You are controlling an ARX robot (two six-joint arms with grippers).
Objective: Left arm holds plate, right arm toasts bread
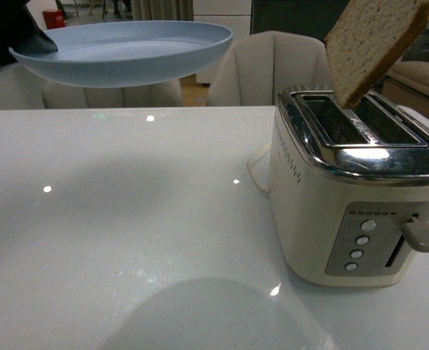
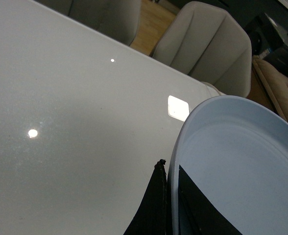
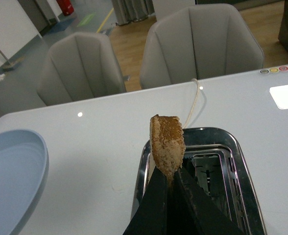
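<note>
The glossy white counter (image 1: pixel 127 219) carries only the cream-and-chrome two-slot toaster (image 1: pixel 324 219), standing at its right side with both slots empty, so the toasting itself looks not yet begun. One half of the task appears settled: the round, shallow, pale blue matte plate (image 1: pixel 127 55) is held in the air above the counter's far left, roughly level, plain and bare. The wedge of light brown speckled bread (image 1: pixel 371 44) hangs tilted over the toaster, its lower corner right at the mouth of the slots. Whether that corner has entered, and which slot it is aimed at, I cannot tell. What remains, by my reading, is to lower the bread in, let go and press the lever. The bread shows a darker tan crust along its edge and looks dry and stiff. The left arm's black fingers (image 2: pixel 154 210) pinch the plate's rim from both faces; the right arm's black fingers (image 3: pixel 156 200) pinch the bread's upper end. The toaster's beige lever (image 1: pixel 419 235) sits at the top of its track.
</note>
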